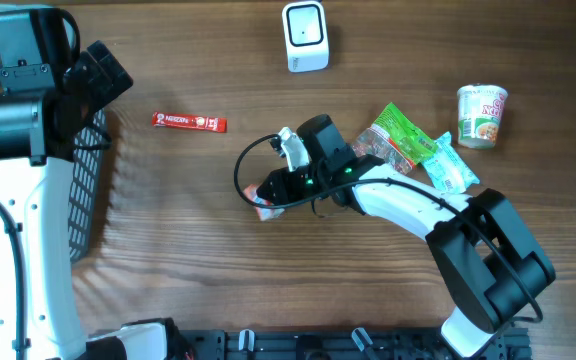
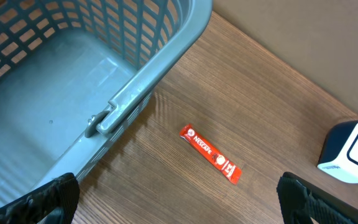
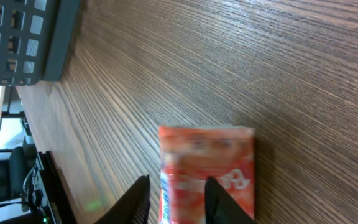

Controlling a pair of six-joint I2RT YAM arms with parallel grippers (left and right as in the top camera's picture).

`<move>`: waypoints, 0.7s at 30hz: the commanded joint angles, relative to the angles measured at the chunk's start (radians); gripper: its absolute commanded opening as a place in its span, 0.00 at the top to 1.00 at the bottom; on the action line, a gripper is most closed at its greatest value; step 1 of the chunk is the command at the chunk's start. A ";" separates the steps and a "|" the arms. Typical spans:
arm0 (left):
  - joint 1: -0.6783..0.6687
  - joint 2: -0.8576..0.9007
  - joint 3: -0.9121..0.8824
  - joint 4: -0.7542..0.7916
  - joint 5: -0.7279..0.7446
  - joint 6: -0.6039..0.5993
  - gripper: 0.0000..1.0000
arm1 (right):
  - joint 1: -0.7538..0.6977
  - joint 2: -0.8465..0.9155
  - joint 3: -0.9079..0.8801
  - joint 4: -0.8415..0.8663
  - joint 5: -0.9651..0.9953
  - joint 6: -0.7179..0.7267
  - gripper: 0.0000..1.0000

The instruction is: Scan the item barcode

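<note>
Orange packet [image 3: 207, 163] lies on bare wood [image 3: 241, 56], right hand [image 3: 177, 202] parted over its edge, left hand [image 2: 179, 200] gaping near basket [image 2: 161, 67] rim.

A red Nescafé stick [image 2: 209, 154] lies near the grey basket [image 2: 160, 68]; a noodle cup [image 1: 482, 115] stands well apart.

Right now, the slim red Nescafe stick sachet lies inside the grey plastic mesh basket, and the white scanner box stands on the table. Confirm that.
Not quite. The slim red Nescafe stick sachet lies on the wooden table beside the grey plastic mesh basket, not inside it, as the left wrist view shows. The white scanner box does stand on the table.
</note>
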 commanded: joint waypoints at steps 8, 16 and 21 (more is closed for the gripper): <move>0.005 -0.003 0.010 0.000 -0.010 0.008 0.00 | 0.109 -0.067 0.037 -0.043 0.219 0.019 0.58; 0.005 -0.003 0.010 0.000 -0.009 0.008 0.00 | 0.422 -0.085 0.047 -0.096 0.910 -0.124 0.59; 0.005 -0.003 0.010 0.000 -0.009 0.008 0.00 | 0.439 -0.024 0.047 -0.053 0.925 -0.159 0.59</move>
